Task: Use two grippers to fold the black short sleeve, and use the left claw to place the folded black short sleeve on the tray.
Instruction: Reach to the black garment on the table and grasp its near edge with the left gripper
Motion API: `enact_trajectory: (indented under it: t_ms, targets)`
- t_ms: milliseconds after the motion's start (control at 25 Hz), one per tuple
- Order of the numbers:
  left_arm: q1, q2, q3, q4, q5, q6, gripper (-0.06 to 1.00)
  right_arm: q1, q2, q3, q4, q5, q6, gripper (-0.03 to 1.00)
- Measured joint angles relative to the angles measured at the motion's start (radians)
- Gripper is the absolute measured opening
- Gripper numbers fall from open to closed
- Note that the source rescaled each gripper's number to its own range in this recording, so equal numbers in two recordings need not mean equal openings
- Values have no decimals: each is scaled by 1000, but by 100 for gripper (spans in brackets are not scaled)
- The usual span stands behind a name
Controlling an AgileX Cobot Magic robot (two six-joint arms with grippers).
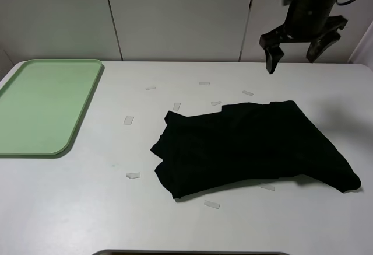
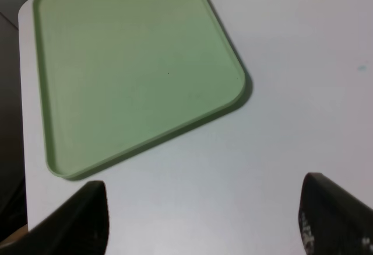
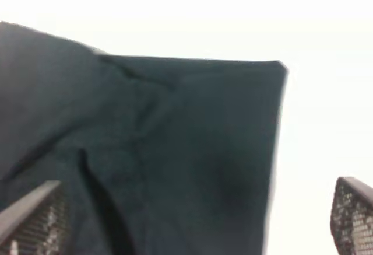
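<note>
The black short sleeve lies crumpled and partly folded on the white table, right of centre. It fills most of the right wrist view, with one corner showing. My right gripper hangs open and empty in the air above the shirt's far edge; its fingers stand wide apart. The green tray lies empty at the far left. My left gripper is open and empty above bare table next to a corner of the tray. It is out of the exterior high view.
Several small pale tape markers lie scattered on the table around the shirt. The white wall panels stand behind the table's far edge. The table's left edge runs just beside the tray.
</note>
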Motion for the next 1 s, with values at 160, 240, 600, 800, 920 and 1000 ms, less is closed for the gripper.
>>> enact_trajectory:
  t_ms: [160,240,600,800,920,1000]
  targets:
    - [0,0,0,0,-1,0,66,0,-176,97,-34,-31,54,100]
    - [0,0,0,0,-1,0,66,0,-290,167,-38,-69,59,100]
    - [0,0,0,0,-1,0,66,0,-875,561,-95,-192,107,100]
    - [0,0,0,0,-1,0,66,0,-1203,681,-90,-171,125,100]
    - [0,0,0,0,-1,0,66,0,-1370,730,-29,-171,123,100]
    - [0,0,0,0,-1,0,66,0,-1460,760,6,-170,118,100]
